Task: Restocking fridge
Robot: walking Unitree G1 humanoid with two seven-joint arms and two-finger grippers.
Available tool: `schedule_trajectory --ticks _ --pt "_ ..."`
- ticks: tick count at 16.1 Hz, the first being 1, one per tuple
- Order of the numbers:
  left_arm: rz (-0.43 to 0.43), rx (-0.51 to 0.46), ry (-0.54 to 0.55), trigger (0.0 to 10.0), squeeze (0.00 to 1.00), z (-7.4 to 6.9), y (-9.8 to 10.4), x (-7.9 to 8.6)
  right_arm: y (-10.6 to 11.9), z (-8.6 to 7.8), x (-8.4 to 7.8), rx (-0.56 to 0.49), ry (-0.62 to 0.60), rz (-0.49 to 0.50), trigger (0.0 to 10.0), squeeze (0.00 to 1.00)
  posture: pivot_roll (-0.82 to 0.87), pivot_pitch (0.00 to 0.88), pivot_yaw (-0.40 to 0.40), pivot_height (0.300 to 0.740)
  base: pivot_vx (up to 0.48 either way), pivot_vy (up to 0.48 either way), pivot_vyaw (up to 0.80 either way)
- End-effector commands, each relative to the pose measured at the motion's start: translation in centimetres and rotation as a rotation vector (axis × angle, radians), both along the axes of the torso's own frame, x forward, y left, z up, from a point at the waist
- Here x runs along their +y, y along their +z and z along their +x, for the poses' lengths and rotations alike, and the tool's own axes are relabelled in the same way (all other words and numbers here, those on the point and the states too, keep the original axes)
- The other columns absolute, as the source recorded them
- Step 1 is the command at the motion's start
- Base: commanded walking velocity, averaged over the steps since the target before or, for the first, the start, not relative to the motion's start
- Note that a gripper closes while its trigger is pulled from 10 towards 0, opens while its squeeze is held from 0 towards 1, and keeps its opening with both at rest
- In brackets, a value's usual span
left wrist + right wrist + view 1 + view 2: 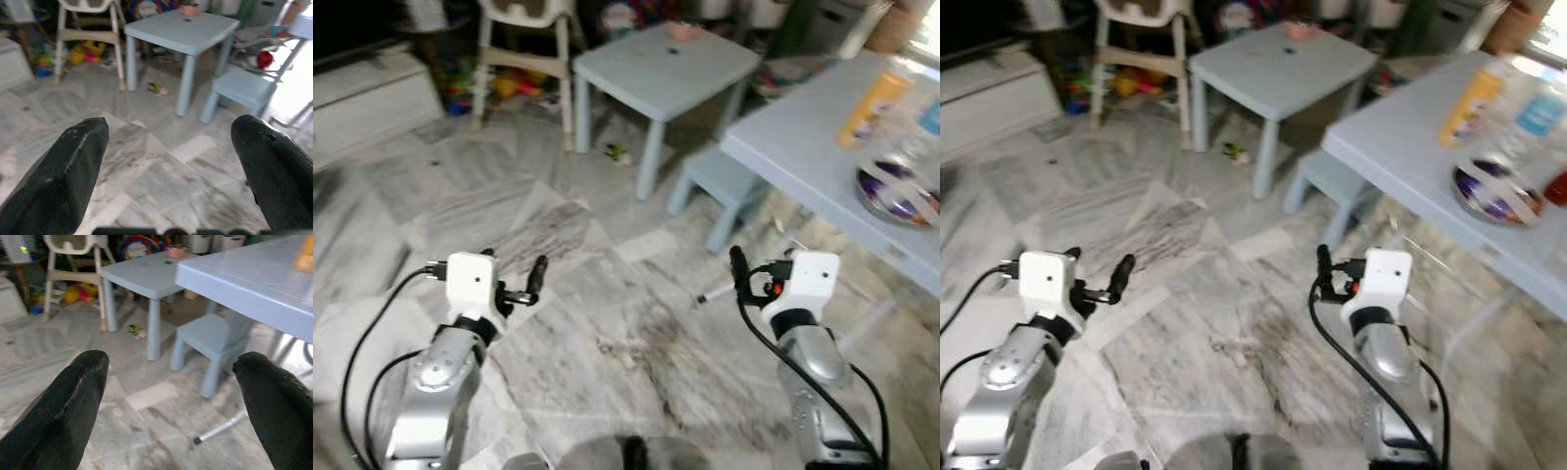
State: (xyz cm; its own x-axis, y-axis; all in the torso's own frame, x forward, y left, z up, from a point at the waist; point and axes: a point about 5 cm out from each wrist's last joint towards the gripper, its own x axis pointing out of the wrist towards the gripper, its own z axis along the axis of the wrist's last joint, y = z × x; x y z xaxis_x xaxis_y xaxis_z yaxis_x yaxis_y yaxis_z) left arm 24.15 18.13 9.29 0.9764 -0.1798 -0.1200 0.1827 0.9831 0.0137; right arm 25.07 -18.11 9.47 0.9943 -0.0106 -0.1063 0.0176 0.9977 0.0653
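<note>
Step in hand, as I judge it: transit. The robot is crossing a marble floor (607,333) with nothing carried; no fridge is to be seen from here, so restocking proper has not begun.

Left jaws (171,161): wide open, two black fingers spread, nothing between them. Held out low over the floor, pointing ahead. Well ahead of them and to their left, one pale high chair (524,39) with toys under it. Straight ahead, one small blue bench (666,69) carrying a small pinkish bowl (683,31); a small toy (619,154) lies on the floor near its leg.

Right jaws (171,401): likewise wide open and empty, held level with the left pair and well apart from it. Just ahead of them, one low blue stool (210,340). Above and to their right, one large blue bench (803,137).

Stock, as far as I can make out, sits on that large bench: one orange-yellow bottle (873,108), one clear bottle with a blue label (1533,113), one plate (899,193) with a purple pattern. Edge of something red (1557,186) beside the plate; too cropped to name. Picture is soft here, so the count is provisional.

Next move, judged: turn right toward the large bench, close in, raise the right jaws to bench height and pick one bottle, keeping the opening wide for the approach.
</note>
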Motion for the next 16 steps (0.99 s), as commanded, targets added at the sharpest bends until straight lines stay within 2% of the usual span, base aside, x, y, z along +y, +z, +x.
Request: schedule_trajectory --ticks 1,3,4,5,6,7,10,13,16 --pt "-0.006 0.006 -0.009 10.0 0.0 0.1 -0.1 -0.3 -0.1 -0.1 -0.4 0.014 -0.027 -0.061 10.0 0.0 0.0 0.048 -0.015 0.74 0.0 -0.48 0.0" --pt "-0.001 0.006 -0.021 10.0 0.0 0.1 -0.1 -0.5 0.0 0.1 -0.1 -0.006 -0.018 -0.103 10.0 0.0 0.0 0.049 -0.013 0.74 0.0 -0.48 0.0" --pt "0.002 0.006 -0.022 10.0 0.0 0.0 -0.1 -0.5 0.1 0.1 -0.4 -0.026 -0.044 -0.173 10.0 0.0 -0.01 0.048 -0.013 0.74 0.0 -0.48 0.0" --pt "0.004 0.006 -0.021 10.0 0.0 0.0 -0.1 -0.5 -0.2 0.0 -0.4 -0.004 -0.033 -0.175 10.0 0.0 -0.01 0.048 -0.013 0.74 0.0 -0.394 0.0" --pt "-0.004 0.007 -0.008 10.0 0.0 0.0 -0.1 -0.4 -0.3 -0.1 -0.3 0.01 -0.003 -0.121 10.0 0.0 0.0 0.05 -0.014 0.74 0.0 0.0 0.0" --pt "0.018 0.008 0.023 10.0 0.0 0.1 -0.3 0.0 -0.1 -0.4 0.1 -0.019 0.027 -0.05 10.0 0.0 0.0 0.05 -0.015 0.74 0.0 0.0 0.0" --pt "0.034 0.031 0.074 10.0 0.0 -0.1 -0.7 0.4 0.0 -0.5 0.7 -0.033 0.067 -0.031 10.0 0.0 0.01 0.049 -0.019 0.74 0.0 0.0 0.0" --pt "0.024 0.05 0.086 10.0 0.0 -0.4 -1.0 0.4 0.2 -0.7 1.6 -0.051 0.136 0.004 10.0 0.0 0.01 0.048 -0.019 0.74 0.0 0.429 0.0" --pt "0.026 0.052 0.085 10.0 0.0 -0.2 -1.0 0.3 0.8 -0.6 2.0 -0.078 0.178 0.036 10.0 0.0 0.01 0.046 -0.022 0.74 0.0 0.431 0.77"
